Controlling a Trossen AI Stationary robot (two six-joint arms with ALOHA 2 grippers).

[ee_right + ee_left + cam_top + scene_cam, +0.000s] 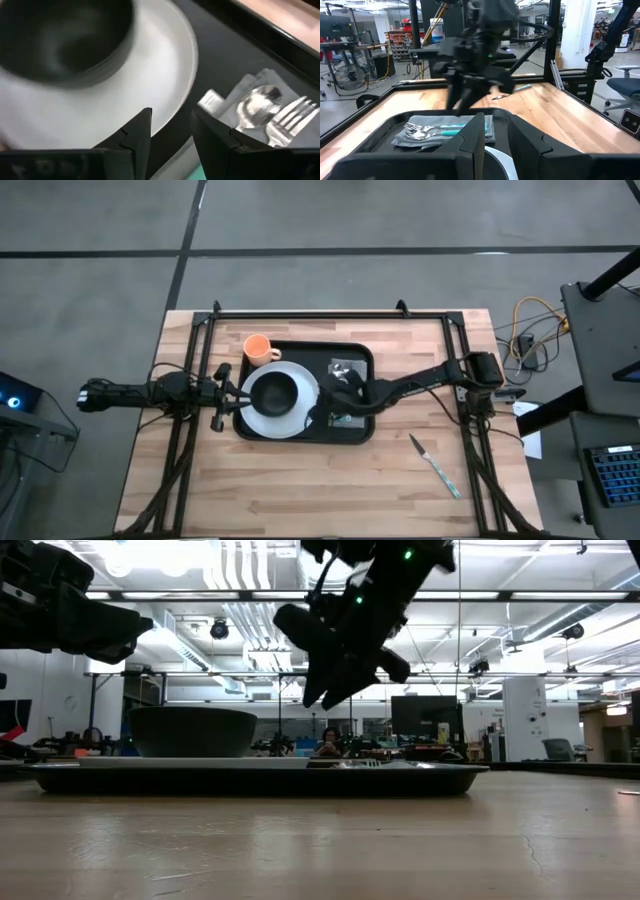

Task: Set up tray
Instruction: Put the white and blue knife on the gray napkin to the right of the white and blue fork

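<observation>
The right pincer (322, 416) is hanging narrowly parted and empty above the tray (358, 355); the knife (434, 466) is lying at its four o'clock, on the counter (300, 500), nearest this arm.

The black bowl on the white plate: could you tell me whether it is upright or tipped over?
Upright: the black bowl sits rim-up on the white plate, its hollow showing from above.

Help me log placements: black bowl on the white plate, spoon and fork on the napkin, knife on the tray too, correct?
Not the knife: the high view shows it on the bare wooden table, outside the tray. The bowl, plate, spoon, fork and napkin are as stated.
</observation>
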